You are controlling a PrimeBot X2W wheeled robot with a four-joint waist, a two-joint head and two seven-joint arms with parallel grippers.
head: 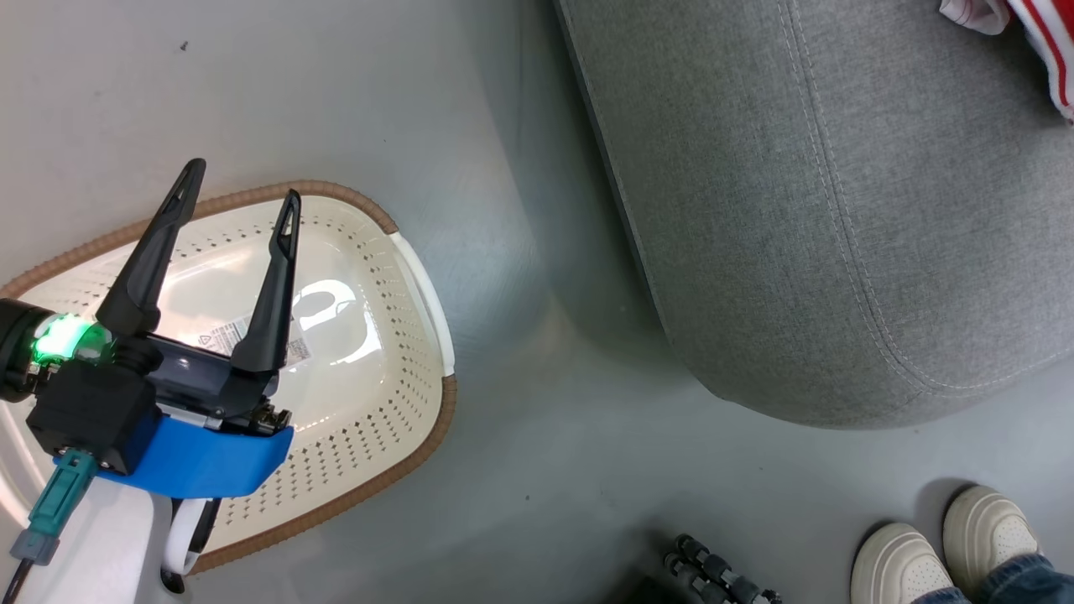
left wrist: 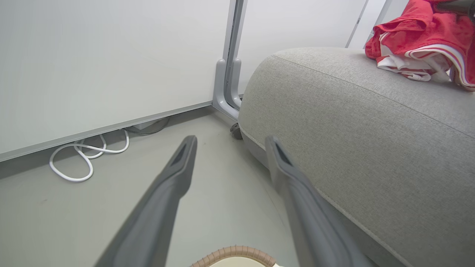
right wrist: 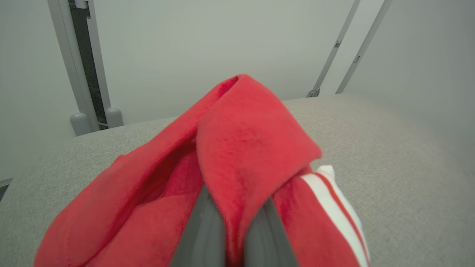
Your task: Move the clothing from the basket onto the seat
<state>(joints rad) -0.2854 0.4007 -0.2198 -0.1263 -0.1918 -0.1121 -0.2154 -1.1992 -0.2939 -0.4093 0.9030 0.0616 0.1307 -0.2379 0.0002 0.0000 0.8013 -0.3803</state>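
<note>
- A plain grey floor (head: 537, 486) runs up to pale wall panels (left wrist: 111, 66), with a loop of white cable (left wrist: 87, 157) lying at the foot of the wall.
- The seat (head: 822, 218), light grey with a stitched seam, stands to the right of the basket (head: 411, 419), apart from it with floor between.
- The basket sits on the floor under the left gripper (head: 243, 180); the label on its bottom and a glare of light show through its open top.
- The left gripper hovers above the basket with its jaws spread wide and nothing between them; in the left wrist view they point towards the corner of the seat.
- The clothing (left wrist: 419, 40) lies in a red heap with white trim on top of the seat, at the far right edge of the head view.
- The right gripper (right wrist: 233, 222) has its jaws closed tight on a fold of the red clothing, which drapes over them and down onto the seat cushion.
- A person's pale shoes (head: 940, 554) stand on the floor near the front of the seat, beside a black jointed tripod leg (head: 713, 575).
</note>
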